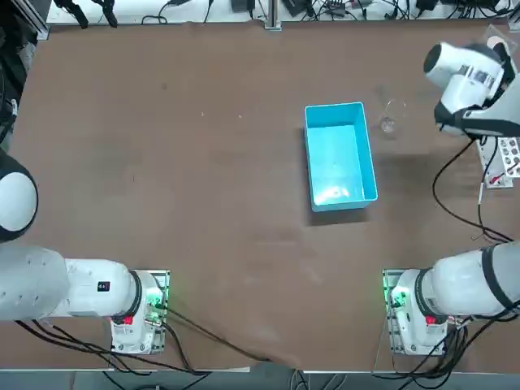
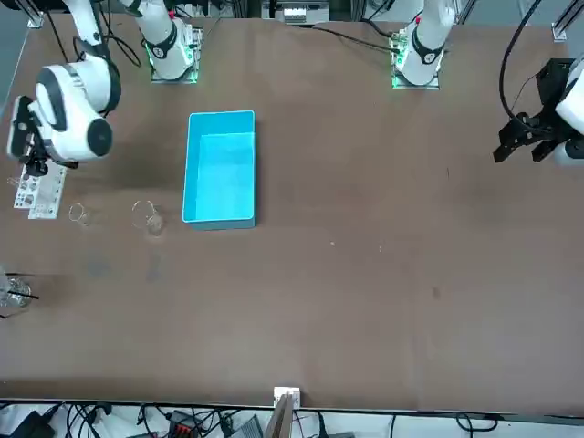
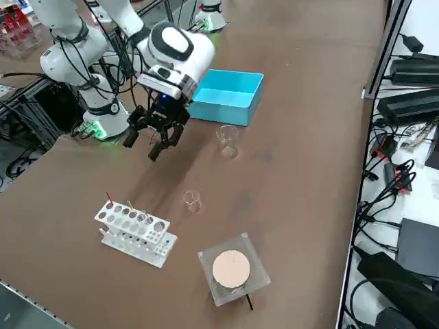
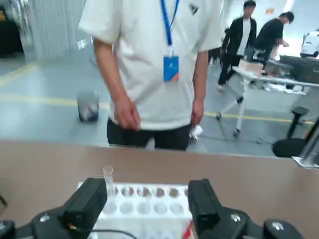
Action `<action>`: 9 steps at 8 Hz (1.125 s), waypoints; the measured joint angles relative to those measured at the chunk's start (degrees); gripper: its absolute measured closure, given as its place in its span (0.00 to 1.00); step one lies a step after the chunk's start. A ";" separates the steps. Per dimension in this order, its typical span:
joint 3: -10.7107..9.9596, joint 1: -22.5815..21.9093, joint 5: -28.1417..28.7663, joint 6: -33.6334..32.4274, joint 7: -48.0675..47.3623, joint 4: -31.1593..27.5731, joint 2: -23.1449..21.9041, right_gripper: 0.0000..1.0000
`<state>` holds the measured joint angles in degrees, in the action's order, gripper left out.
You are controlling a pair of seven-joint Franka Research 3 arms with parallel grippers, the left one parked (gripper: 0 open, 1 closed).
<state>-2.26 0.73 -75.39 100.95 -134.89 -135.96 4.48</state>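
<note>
My right gripper (image 3: 147, 144) hangs open above the table with nothing between its fingers. In the right wrist view the gripper (image 4: 147, 188) frames a white tube rack (image 4: 144, 204), which stands on the table beyond the fingertips and holds a clear tube (image 4: 108, 175). The rack (image 3: 134, 229) is near the table's right edge, apart from the gripper. A small glass beaker (image 3: 192, 201) stands between rack and gripper. A larger beaker (image 3: 227, 142) stands beside a blue bin (image 3: 230, 96). From overhead the wrist (image 1: 467, 77) hides the fingers.
The blue bin (image 1: 340, 154) lies open near the table's middle, the larger beaker (image 1: 387, 124) to its right. A clear square plate with a tan disc (image 3: 232, 269) sits by the rack. A person in a white shirt (image 4: 154, 69) stands just beyond the table edge.
</note>
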 joint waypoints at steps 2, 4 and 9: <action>0.00 -0.29 -7.44 -4.84 -15.18 -2.40 5.78 0.00; -0.37 0.04 -12.91 -7.09 -24.38 -2.42 14.64 0.01; -0.85 3.87 -24.28 -9.27 -25.26 0.54 23.05 0.05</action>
<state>-3.11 4.61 -99.67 91.68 -160.15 -135.42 27.53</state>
